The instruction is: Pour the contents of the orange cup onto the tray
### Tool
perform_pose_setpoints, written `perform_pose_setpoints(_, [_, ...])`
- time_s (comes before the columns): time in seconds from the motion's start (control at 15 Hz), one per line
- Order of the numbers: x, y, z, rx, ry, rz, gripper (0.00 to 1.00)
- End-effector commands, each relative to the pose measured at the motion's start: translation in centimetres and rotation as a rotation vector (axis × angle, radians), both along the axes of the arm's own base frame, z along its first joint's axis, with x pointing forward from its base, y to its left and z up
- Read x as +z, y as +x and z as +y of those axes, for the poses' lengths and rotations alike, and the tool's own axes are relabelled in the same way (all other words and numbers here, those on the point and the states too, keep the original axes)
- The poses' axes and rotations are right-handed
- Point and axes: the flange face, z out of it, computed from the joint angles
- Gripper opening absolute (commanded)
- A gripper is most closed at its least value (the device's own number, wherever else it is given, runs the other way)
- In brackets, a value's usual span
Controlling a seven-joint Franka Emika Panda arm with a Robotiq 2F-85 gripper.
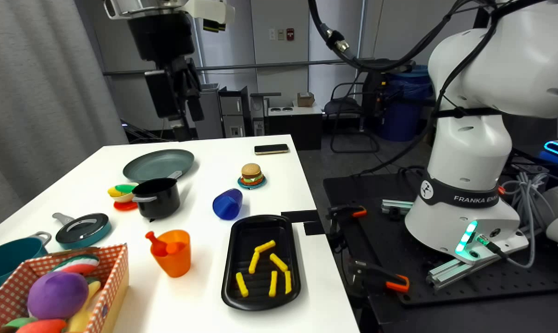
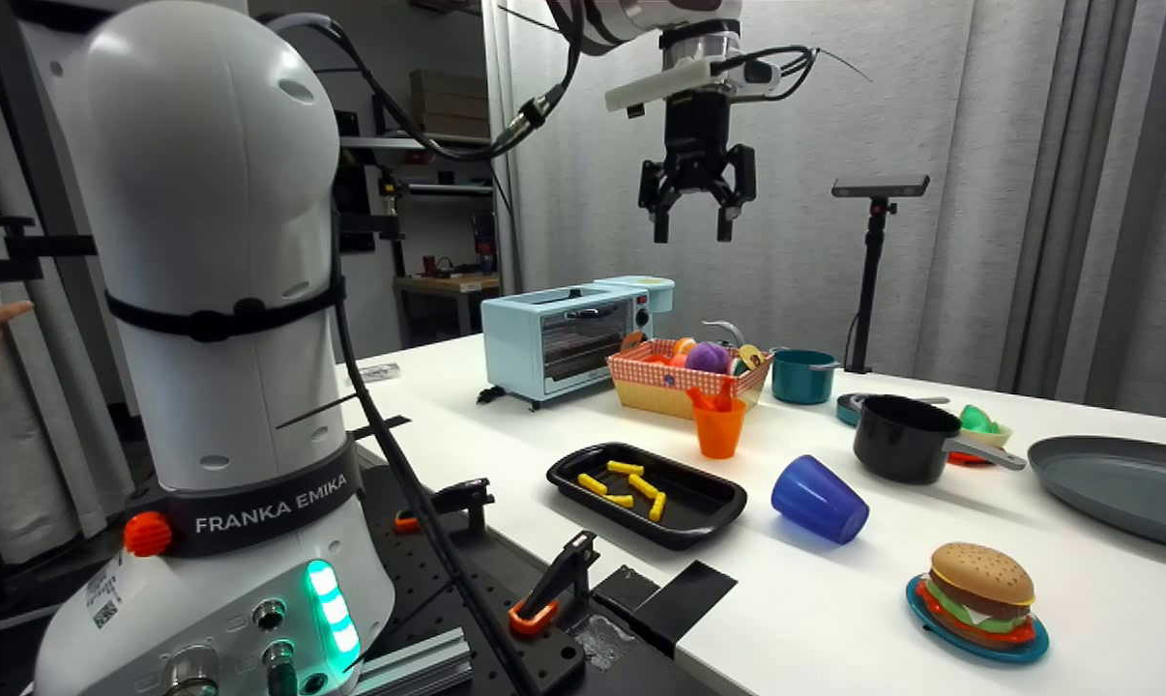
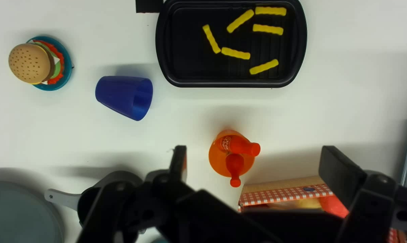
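The orange cup (image 1: 179, 266) stands upright on the white table in both exterior views. Two red bottle-shaped pieces, the contents (image 3: 240, 145), lean in it with their necks poking over the rim. Beside the cup, on the robot's side, lies the black tray (image 2: 709, 510), holding several yellow sticks (image 3: 235, 53). High above the table hangs my gripper (image 2: 693, 238), fingers pointing down and spread wide with nothing between them. From the wrist view, the orange cup (image 3: 218, 162) appears below the gap between the fingers (image 3: 340, 175), nearer the left finger, well apart from both.
A blue cup (image 3: 119, 94) lies on its side near the tray. Close to the orange cup is a checkered basket (image 2: 641, 372) of toy food. A black pot (image 1: 161, 203), a toy burger (image 2: 979, 590), a grey pan (image 1: 158, 164) and a toaster oven (image 2: 564, 338) also occupy the table.
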Motion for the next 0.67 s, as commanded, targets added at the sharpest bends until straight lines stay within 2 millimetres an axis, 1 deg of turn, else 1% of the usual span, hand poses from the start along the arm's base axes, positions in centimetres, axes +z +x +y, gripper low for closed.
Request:
perform_pose_setpoints(0.0, [-1.3,1.7,-0.4,-0.018,0.004,-0.022,1.00])
perform_pose_setpoints(0.33, [-3.6,3.5,-1.5,-0.032,0.001,-0.060,1.00])
perform_pose_setpoints(0.6, [-5.6,4.3,-2.6,-0.050,0.002,-0.065,1.00])
